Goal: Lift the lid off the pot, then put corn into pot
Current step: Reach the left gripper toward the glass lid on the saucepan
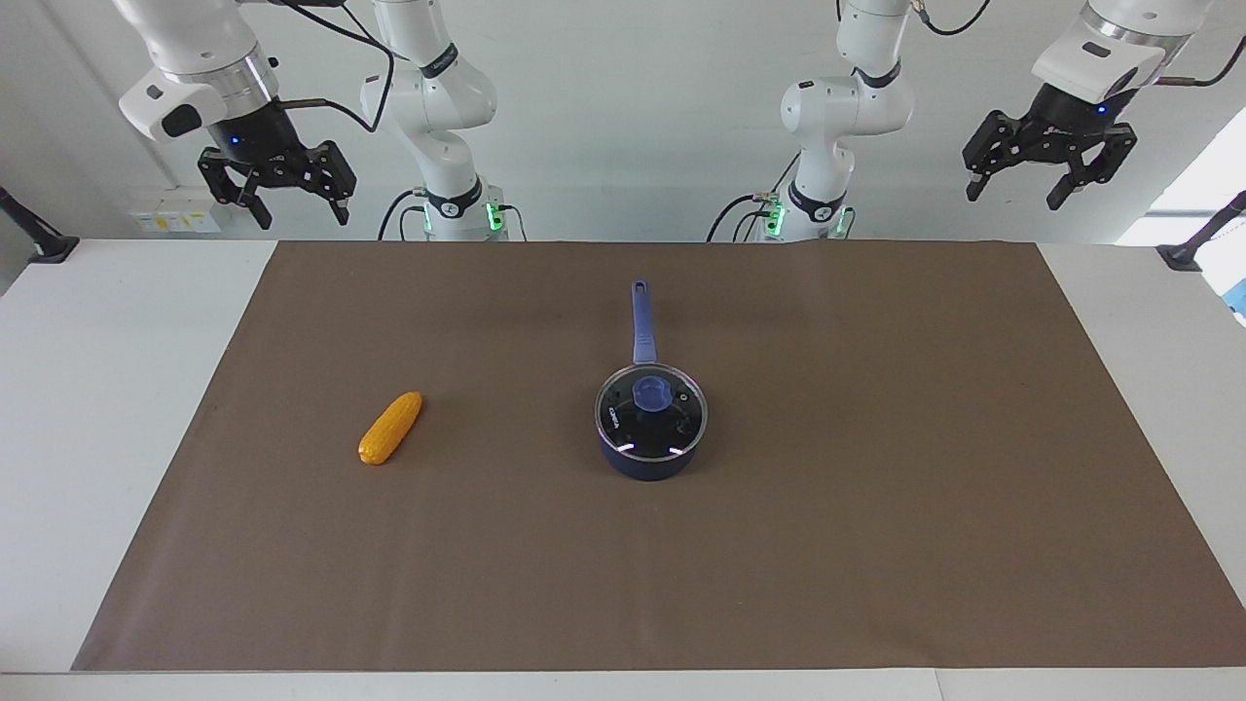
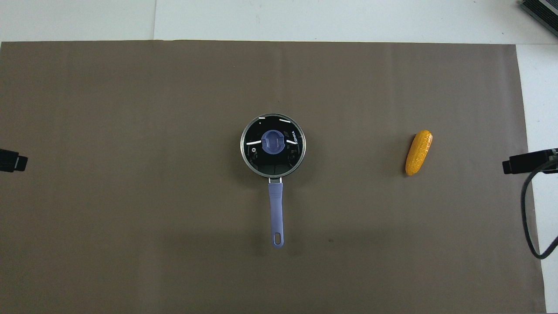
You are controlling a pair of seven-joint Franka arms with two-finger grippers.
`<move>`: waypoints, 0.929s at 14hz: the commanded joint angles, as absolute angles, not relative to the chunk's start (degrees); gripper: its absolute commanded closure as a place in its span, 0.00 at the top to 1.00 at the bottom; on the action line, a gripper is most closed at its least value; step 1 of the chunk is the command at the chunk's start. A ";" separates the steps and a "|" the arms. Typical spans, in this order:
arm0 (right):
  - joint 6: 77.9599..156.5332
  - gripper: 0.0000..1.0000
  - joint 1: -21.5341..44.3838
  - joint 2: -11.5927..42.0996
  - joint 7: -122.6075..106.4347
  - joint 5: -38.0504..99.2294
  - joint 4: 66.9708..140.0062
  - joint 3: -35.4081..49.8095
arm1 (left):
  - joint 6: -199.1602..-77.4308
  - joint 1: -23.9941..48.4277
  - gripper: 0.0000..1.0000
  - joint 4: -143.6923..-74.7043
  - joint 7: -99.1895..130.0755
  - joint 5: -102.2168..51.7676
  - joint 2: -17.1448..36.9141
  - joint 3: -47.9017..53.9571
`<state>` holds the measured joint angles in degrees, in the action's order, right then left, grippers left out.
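The dark navy pot (image 1: pixel 650 467) stands at the middle of the brown mat, its long blue handle (image 1: pixel 642 321) pointing toward the robots. The clear glass lid (image 1: pixel 674 421) with its blue knob (image 1: pixel 650 394) sits on the pot. In the overhead view the lid (image 2: pixel 287 162) covers the pot, and the handle (image 2: pixel 276 209) shows. The orange-yellow corn (image 1: pixel 390 428) (image 2: pixel 418 152) lies on the mat toward the right arm's end. My right gripper (image 1: pixel 300 212) is open and raised at the table's edge near its base. My left gripper (image 1: pixel 1017 195) is open and raised likewise.
The brown mat (image 1: pixel 876 506) covers most of the white table (image 1: pixel 107 409). Black clamp stands (image 1: pixel 39 243) sit at the table's corners nearest the robots. Only the gripper tips show at the overhead view's side edges, left (image 2: pixel 12 160) and right (image 2: pixel 523 163).
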<state>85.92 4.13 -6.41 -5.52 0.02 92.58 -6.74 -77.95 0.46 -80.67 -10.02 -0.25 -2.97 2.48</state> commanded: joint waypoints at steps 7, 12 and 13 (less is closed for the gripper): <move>86.75 1.00 3.78 -7.12 -5.98 0.09 93.52 -6.77 | -79.97 0.87 1.00 -85.34 -9.49 -1.05 -4.58 2.37; 86.48 1.00 3.78 -7.82 -5.71 0.09 94.91 -6.86 | -89.02 8.50 1.00 -91.32 -2.66 -1.05 -1.95 2.72; 86.83 1.00 3.78 -7.91 -5.80 0.09 95.79 -6.86 | -90.60 11.40 1.00 -91.06 -1.16 -1.05 -0.02 2.72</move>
